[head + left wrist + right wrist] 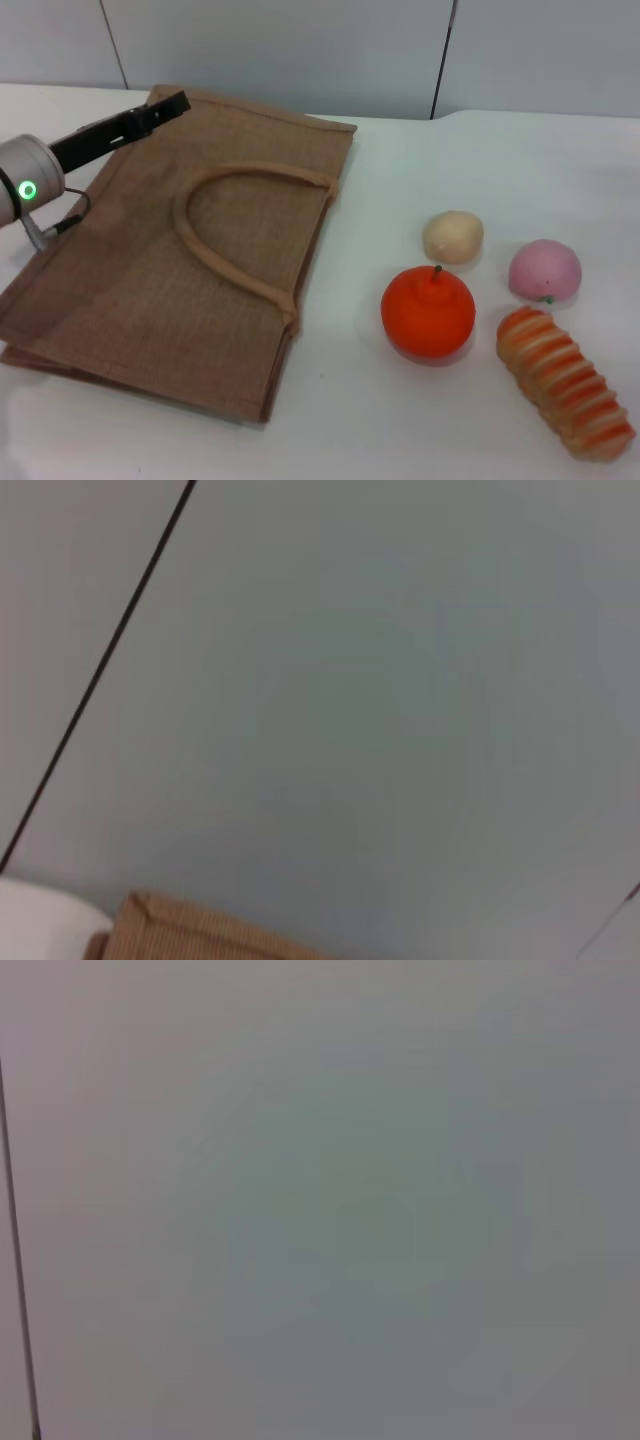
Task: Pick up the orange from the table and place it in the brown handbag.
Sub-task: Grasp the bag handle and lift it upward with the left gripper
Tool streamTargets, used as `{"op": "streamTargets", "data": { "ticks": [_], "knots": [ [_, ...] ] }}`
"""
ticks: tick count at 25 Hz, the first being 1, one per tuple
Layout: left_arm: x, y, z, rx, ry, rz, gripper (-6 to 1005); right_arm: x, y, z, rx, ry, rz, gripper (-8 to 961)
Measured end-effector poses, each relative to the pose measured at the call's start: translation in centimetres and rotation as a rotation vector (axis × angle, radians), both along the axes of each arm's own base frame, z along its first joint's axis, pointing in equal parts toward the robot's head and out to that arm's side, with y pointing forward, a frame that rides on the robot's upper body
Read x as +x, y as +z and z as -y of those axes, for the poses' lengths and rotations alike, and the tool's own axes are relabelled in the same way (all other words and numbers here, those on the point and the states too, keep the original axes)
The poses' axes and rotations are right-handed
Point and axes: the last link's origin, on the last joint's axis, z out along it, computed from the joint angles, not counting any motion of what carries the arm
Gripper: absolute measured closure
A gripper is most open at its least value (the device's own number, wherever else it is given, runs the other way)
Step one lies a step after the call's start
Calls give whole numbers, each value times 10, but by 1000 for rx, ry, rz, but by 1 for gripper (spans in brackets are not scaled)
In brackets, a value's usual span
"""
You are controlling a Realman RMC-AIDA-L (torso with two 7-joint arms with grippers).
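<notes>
The orange (pixel 428 310) is bright orange-red with a small stem nub and sits on the white table (pixel 400 420), right of the bag. The brown handbag (pixel 150 270) lies flat on the table's left half, its arched handles (pixel 235 230) on top. My left gripper (pixel 160 108) hovers over the bag's far left corner, well away from the orange and holding nothing. A corner of the bag (pixel 190 932) shows in the left wrist view, below a grey wall. The right gripper is out of view; its wrist view shows only wall.
A pale beige ball (pixel 453 236) lies just behind the orange. A pink round fruit (pixel 545 270) lies to its right. A long orange-and-cream striped bread-like piece (pixel 565 395) lies at the front right. A grey panelled wall (pixel 320 50) stands behind the table.
</notes>
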Motion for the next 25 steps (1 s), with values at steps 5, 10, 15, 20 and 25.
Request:
{"op": "streamTargets", "data": {
  "ticks": [5, 10, 15, 20, 25],
  "knots": [
    [2, 6, -5, -125, 88, -30, 273, 0, 0, -1, 1, 0, -1, 71],
    [1, 8, -9, -240, 199, -118, 274, 0, -1, -2, -6, -10, 0, 71],
    [4, 4, -14, -314, 254, -226, 275, 1, -1, -2, -6, -15, -1, 72],
    [10, 0, -17, -343, 243, -264, 275, 1, -1, -3, -7, -14, 1, 72],
    [16, -6, -17, -383, 213, -307, 273, 1, 0, -3, -5, -15, 0, 72]
  ]
}}
